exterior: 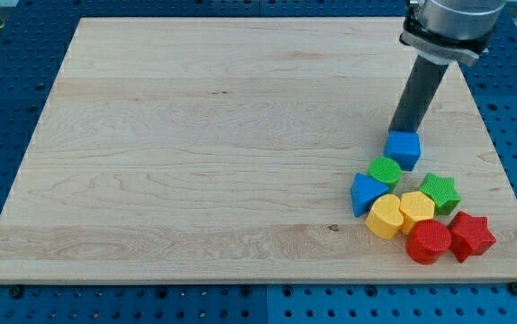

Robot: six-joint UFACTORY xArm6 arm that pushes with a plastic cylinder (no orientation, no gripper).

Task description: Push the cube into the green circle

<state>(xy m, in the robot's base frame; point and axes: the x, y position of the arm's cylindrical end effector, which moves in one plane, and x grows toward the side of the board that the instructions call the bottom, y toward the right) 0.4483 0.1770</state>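
Note:
The blue cube (403,148) sits at the view's right on the wooden board (195,144). The green circle (385,170) lies just below and left of the cube, touching it or nearly so. My tip (400,130) stands right at the cube's upper edge, on the side away from the green circle. The dark rod rises from there to the view's top right.
A cluster lies below the green circle: a blue triangle (366,193), a green star (439,192), two yellow blocks (385,217) (416,209), a red circle (430,241) and a red star (471,236). The board's right edge is close by.

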